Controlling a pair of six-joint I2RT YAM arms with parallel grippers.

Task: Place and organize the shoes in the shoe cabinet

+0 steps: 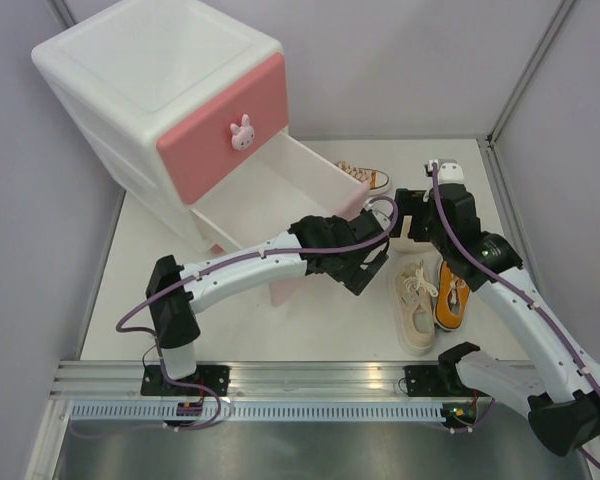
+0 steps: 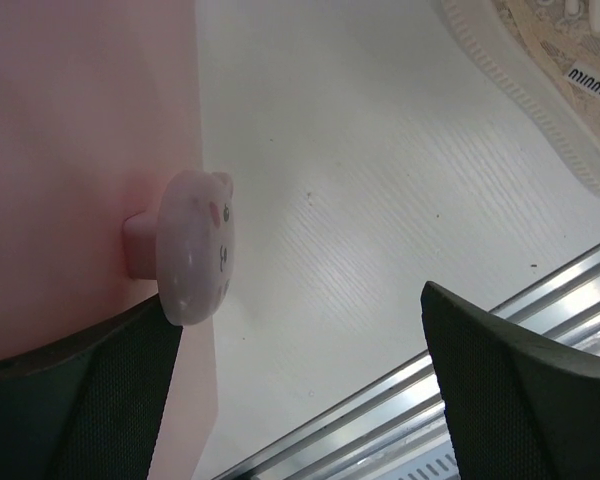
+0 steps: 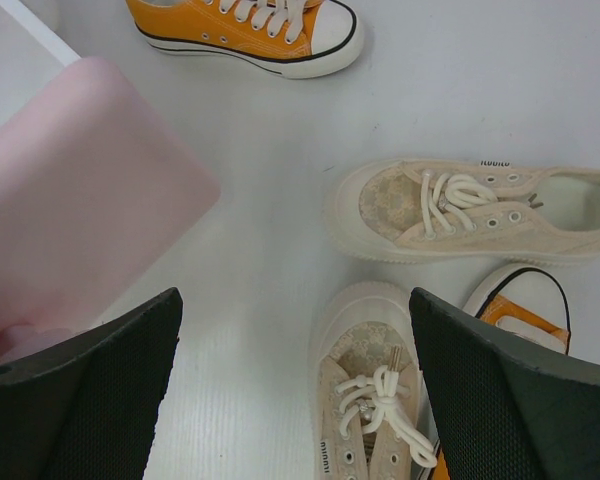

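The white shoe cabinet (image 1: 160, 75) stands at the far left with its lower pink drawer (image 1: 270, 195) pulled out. My left gripper (image 1: 366, 264) is open at the drawer front; in the left wrist view (image 2: 300, 400) the bunny knob (image 2: 195, 250) sits just past the tip of my left finger (image 2: 80, 400), not gripped. My right gripper (image 1: 400, 218) is open and empty above the shoes (image 3: 295, 390). One orange sneaker (image 1: 365, 177) lies behind the drawer. Two cream sneakers (image 3: 470, 210) (image 3: 375, 410) and the second orange sneaker (image 3: 520, 312) lie below it.
The pink drawer corner (image 3: 70, 190) is close to my right gripper's left finger. A metal rail (image 1: 300, 385) runs along the table's near edge. Grey walls enclose the table on the left, back and right.
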